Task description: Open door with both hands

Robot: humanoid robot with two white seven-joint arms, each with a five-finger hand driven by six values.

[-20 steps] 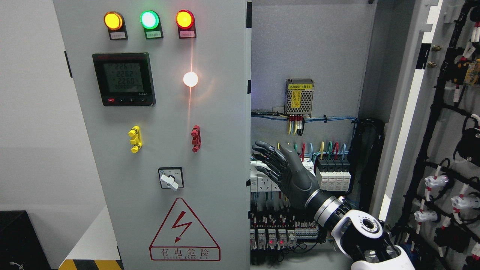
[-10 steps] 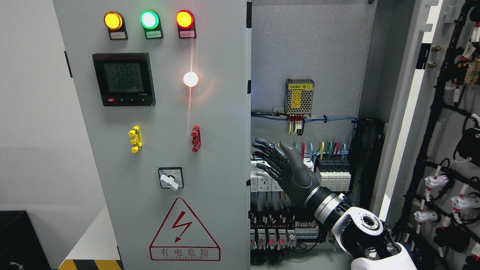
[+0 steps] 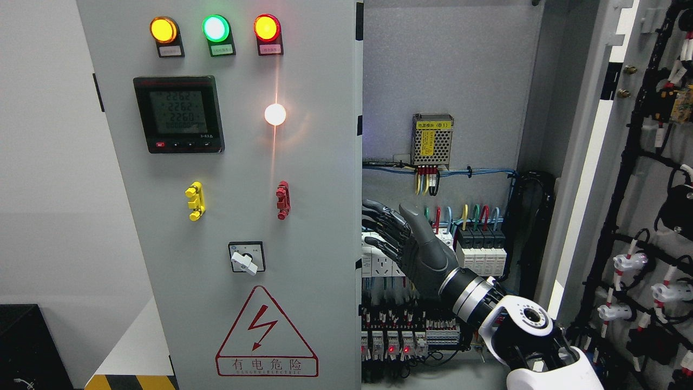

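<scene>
The left door (image 3: 238,216), a tall grey sheet-metal panel, stood shut across the left half of the cabinet, its free vertical edge (image 3: 359,216) running down the middle of the head view; the right door (image 3: 639,216) already hung swung out at the far right, wiring on its inner face. The shut panel looked stiff and fairly heavy, loaded with indicator lamps (image 3: 215,28), a meter (image 3: 178,114) and a rotary switch (image 3: 247,257), and its painted face looked smooth and slippery, so the free edge seemed the sensible place to hook fingers and pull. The right hand (image 3: 403,238) reached in from the lower right, fingers extended and slightly spread, holding nothing, fingertips (image 3: 371,208) just beside that edge, in front of the breakers (image 3: 482,254) inside. Contact with the edge could not be told. The left hand was out of view.
</scene>
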